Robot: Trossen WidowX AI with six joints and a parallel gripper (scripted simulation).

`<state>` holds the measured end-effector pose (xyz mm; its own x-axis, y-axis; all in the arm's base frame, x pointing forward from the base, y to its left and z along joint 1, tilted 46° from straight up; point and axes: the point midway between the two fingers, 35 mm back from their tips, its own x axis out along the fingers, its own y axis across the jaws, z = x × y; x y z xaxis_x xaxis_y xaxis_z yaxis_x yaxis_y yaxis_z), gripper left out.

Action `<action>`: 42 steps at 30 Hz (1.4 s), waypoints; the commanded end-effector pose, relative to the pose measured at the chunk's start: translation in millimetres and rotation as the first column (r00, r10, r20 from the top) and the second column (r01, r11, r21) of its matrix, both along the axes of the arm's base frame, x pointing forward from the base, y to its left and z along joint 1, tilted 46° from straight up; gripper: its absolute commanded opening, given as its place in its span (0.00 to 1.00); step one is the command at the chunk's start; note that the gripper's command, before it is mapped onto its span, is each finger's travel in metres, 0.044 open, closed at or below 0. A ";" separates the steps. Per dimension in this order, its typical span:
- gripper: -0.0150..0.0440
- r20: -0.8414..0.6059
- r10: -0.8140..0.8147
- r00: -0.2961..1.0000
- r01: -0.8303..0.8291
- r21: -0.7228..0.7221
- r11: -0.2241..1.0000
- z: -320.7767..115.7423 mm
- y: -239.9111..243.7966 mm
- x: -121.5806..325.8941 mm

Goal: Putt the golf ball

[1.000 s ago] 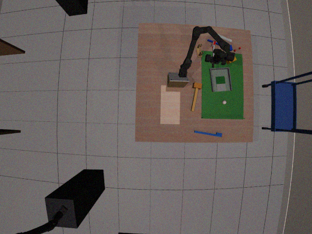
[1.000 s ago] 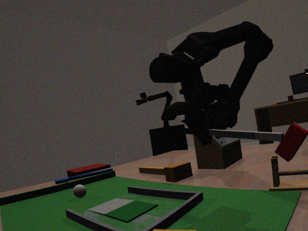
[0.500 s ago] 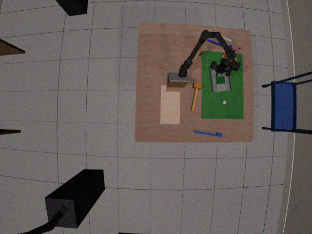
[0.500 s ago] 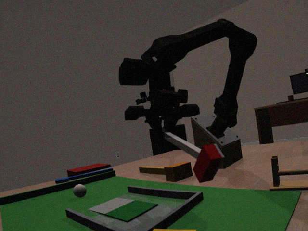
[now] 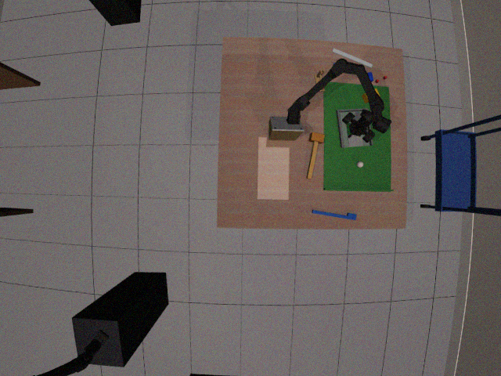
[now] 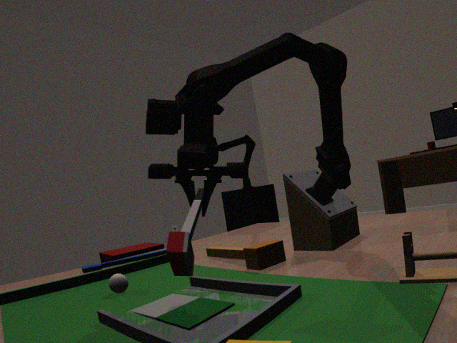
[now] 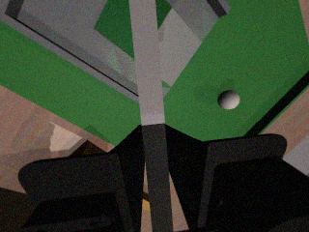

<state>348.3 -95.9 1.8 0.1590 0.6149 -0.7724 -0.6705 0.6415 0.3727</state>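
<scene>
1. The red putter point(image 6: 180, 248) is clamped by its grey shaft in the gripper point(image 6: 198, 196), hanging above the framed raised green point(image 6: 194, 311).
2. The golf ball point(image 6: 118, 282) lies on the turf, left of the putter head.
3. Carrying is judged under way; next, the head should be lowered behind the ball, on its side away from the ramp point(image 6: 161, 304).

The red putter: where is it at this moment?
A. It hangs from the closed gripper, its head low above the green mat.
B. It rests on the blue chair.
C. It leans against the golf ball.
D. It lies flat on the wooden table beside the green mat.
A: the gripper is shut on the grey shaft of the red putter, whose head hangs above the green mat, apart from the golf ball.
</scene>
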 end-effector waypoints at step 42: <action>0.25 -0.380 -0.501 0.778 0.471 -0.175 0.865 -195.4 -126.2 -54.9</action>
